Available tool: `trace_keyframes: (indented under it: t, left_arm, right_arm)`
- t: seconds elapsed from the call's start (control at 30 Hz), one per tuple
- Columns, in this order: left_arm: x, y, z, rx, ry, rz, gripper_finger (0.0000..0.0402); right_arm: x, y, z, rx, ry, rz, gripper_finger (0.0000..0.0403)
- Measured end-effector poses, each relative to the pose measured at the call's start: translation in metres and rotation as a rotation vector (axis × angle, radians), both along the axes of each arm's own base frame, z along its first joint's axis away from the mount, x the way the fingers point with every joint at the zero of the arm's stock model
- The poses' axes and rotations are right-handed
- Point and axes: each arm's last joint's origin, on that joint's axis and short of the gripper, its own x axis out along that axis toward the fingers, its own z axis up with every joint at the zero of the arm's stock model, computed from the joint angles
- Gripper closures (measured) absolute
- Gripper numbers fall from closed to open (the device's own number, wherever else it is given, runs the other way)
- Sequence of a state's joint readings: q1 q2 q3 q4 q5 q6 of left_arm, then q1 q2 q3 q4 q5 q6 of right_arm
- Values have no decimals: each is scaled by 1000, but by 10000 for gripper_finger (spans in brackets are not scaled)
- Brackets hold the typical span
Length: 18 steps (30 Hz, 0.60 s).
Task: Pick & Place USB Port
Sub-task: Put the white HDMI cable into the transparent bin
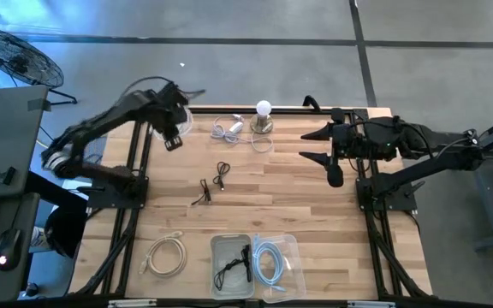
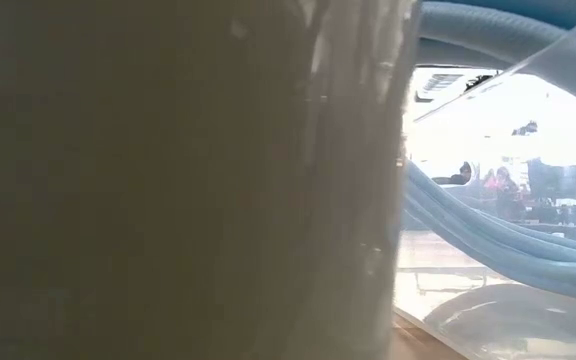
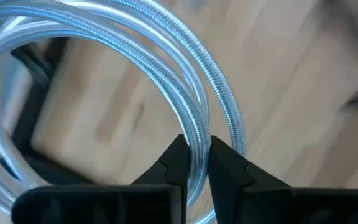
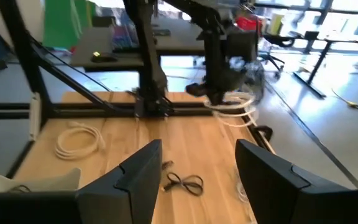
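Note:
My left gripper [image 1: 175, 135] hangs over the table's far left corner, shut on a coiled white USB cable [image 3: 135, 56]. The right wrist view shows that gripper [image 4: 219, 93] with the coil [image 4: 241, 111] hanging under it, above the wood. The cable's plug ends do not show. My right gripper [image 1: 315, 145] waits raised at the table's right side, with its fingers [image 4: 197, 152] half open and nothing between them. My left gripper pinches a strand of the coil [image 3: 197, 132] between its two fingertips, and the neighbouring loops run past the outer side of one finger [image 3: 229, 162]. The fingers come steeply from above, lying across the strand. The coil hangs below them, clear of the table.
A bulb on a stand [image 1: 264, 115] and a white cable [image 1: 229, 128] lie at the far middle. Black cables [image 1: 221, 175] lie mid-table and a cream coil [image 1: 168, 255] near left. Two clear trays [image 1: 291, 244] at the near edge hold a black and a blue cable [image 2: 488, 240].

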<state>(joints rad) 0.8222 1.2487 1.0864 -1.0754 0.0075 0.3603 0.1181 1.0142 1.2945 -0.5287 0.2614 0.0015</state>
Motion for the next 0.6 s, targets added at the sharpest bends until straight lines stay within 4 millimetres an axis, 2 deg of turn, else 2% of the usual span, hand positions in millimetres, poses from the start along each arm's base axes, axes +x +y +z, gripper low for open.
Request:
trace_keyframes:
  t: [0.17,0.33,0.47,0.6]
  left_arm:
    - [-15,-40,75,160,-401,-26,369]
    - [-37,-85,130,244,-891,-152,369]
    - [-52,-113,156,261,-1150,-258,369]
    - [-52,-128,167,237,-1271,-363,369]
  right_arm:
    - [2,3,6,20,-64,86,206]
    - [2,5,8,31,-84,150,205]
    - [12,6,3,-19,-53,180,205]
    - [34,10,-5,-93,-36,236,205]
